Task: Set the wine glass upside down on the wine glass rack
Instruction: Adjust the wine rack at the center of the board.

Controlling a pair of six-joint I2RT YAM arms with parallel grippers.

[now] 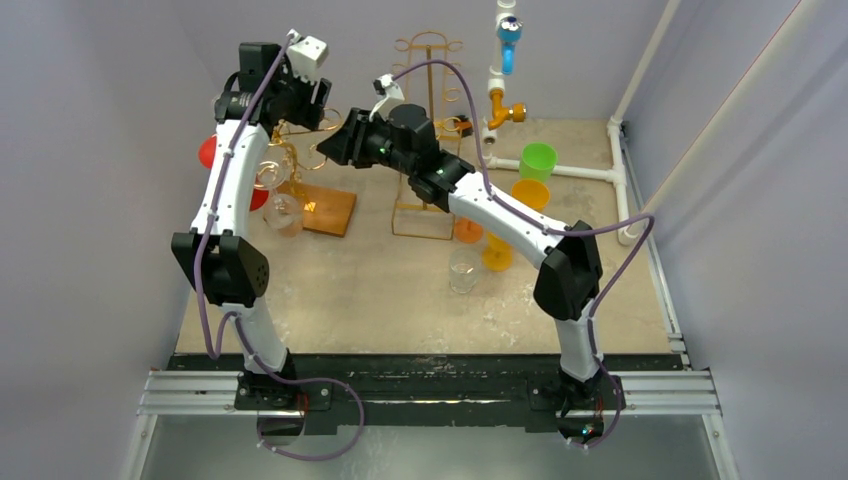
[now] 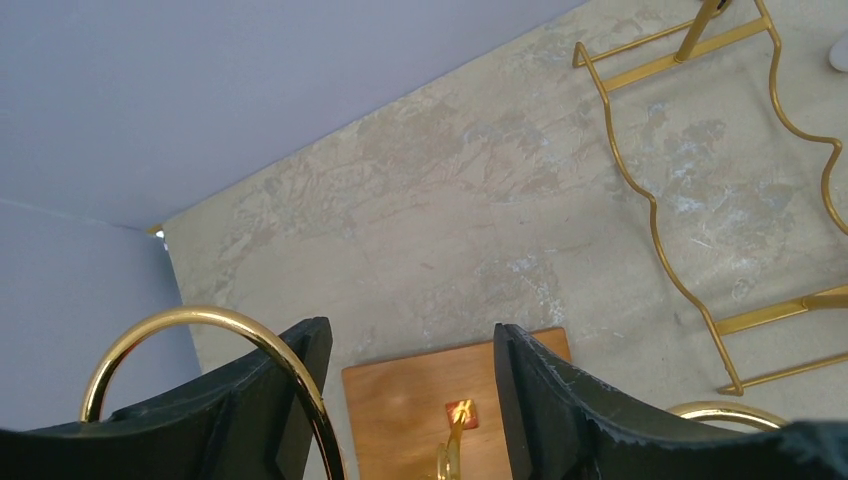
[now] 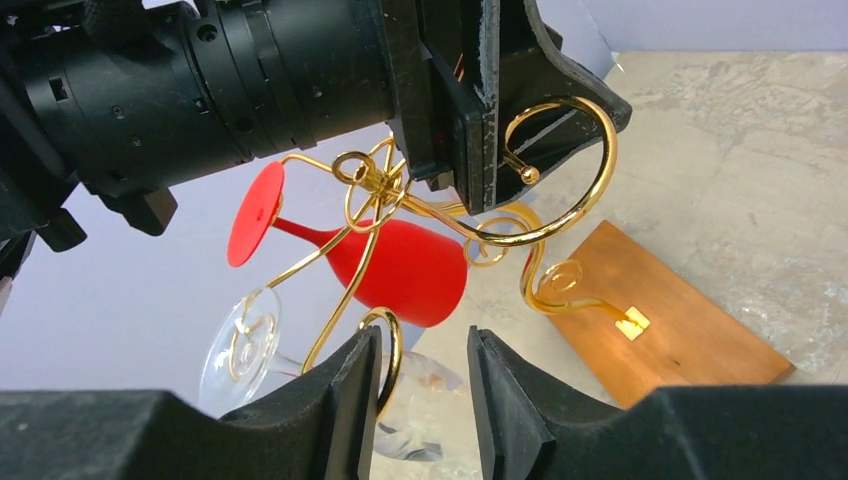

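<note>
Far left of the table, high up: left gripper, pointed down over the top of the gold wire rack. Fingers well apart, clamped on nothing. Wooden base of the rack visible in the gap, far below. One gold loop curving across the front of one finger, another peeping up by the other finger. Contact with the wire: impossible to tell from any view.

Right gripper, extended from the right toward the rack's lower arms. Fingers parted by a narrow gap, holding nothing. A small gold loop just beside the inner face of one finger, touching or not unclear. Behind the gap, the bowl of the clear wine glass.

Clear wine glass: hanging on the left side of the rack, foot caught in a wire spiral. Tilted, foot up and to the left, bowl lower and to the right, in neither gripper.

Red wine glass: just above it, hung from another arm of the rack, foot to the left, bowl slanting down to the right.

Nearer the middle of the table, well apart from the rack: a clear tumbler.
</note>
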